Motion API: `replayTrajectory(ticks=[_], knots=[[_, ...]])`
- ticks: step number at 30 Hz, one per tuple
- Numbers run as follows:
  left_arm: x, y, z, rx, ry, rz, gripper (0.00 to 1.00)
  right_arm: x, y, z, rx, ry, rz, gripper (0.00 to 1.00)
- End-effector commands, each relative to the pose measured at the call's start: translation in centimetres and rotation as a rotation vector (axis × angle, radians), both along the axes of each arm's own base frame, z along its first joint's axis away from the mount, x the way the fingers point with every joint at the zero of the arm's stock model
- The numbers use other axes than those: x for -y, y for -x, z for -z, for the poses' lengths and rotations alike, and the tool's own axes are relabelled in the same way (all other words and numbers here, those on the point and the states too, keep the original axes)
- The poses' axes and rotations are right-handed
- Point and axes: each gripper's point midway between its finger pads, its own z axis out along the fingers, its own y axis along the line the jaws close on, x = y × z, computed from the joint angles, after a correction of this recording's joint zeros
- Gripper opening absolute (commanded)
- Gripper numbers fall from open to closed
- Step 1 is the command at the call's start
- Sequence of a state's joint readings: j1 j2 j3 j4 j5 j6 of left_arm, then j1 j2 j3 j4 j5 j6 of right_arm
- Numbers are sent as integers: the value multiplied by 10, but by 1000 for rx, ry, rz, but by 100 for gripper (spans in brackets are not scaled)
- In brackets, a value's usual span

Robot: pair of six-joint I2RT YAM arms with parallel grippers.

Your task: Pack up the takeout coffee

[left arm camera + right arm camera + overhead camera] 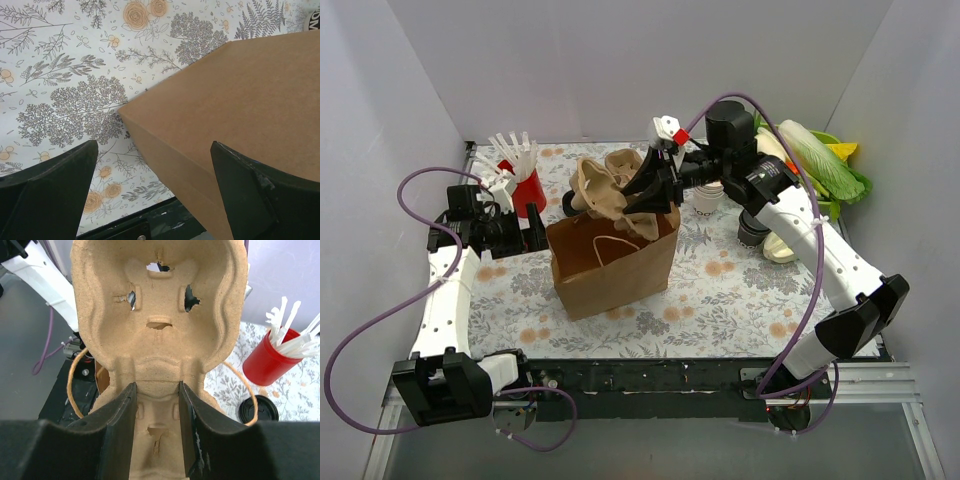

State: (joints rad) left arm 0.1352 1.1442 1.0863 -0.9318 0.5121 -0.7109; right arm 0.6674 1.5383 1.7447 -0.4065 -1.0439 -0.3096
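Your right gripper point(156, 402) pinches the pulp carrier point(160, 345) over the paper bag point(620, 270); your left gripper point(154, 146) hangs spread wide.

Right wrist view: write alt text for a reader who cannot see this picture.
The right gripper clamps the middle of an empty tan pulp cup carrier that fills most of the frame. Behind it curve a paper bag's handles; at right, a red cup of white straws and a black lid sit on a floral cloth.
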Motion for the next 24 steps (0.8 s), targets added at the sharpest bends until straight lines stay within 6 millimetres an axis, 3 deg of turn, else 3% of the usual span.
replayTrajectory(ticks=[1,6,14,24], knots=[[4,-3,-6,41,15,25,97,0,8,-33,83,-98,-47,1],[5,-4,-4,33,20,31,97,-6,2,-12,87,-76,-70,1],[3,-15,-13,62,8,44,97,-2,2,47,60,32,-95,1],[12,-39,-28,108,60,110,98,25,0,90,147,216,-19,1]])
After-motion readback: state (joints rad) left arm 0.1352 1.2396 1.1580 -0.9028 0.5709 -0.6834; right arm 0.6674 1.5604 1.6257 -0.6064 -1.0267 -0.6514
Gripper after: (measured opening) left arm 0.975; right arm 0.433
